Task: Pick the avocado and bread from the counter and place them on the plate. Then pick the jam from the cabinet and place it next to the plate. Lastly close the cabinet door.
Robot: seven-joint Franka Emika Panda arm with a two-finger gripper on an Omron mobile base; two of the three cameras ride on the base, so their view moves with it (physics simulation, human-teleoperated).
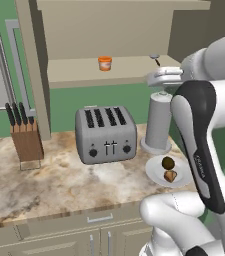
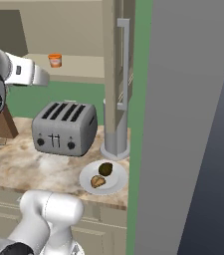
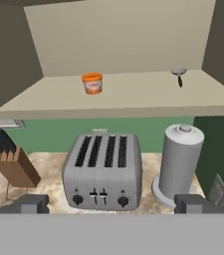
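Green wall [image 1: 99, 102] behind my worktop — a silver four-slot toaster [image 1: 106, 134] stands against it, a knife block [image 1: 26, 140] off to its left, a tall grey canister [image 1: 158, 122] at its right. Beige drawers [image 1: 59, 235] sit below.

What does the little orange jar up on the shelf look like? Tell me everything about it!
The jam is a small, short, round jar, bright orange with a paler band around it at the middle. It stands upright by itself on the plain beige shelf inside the open cabinet, above the toaster. Nothing touches it except the shelf beneath. A small dark-handled utensil lies farther along the shelf, well apart from it.
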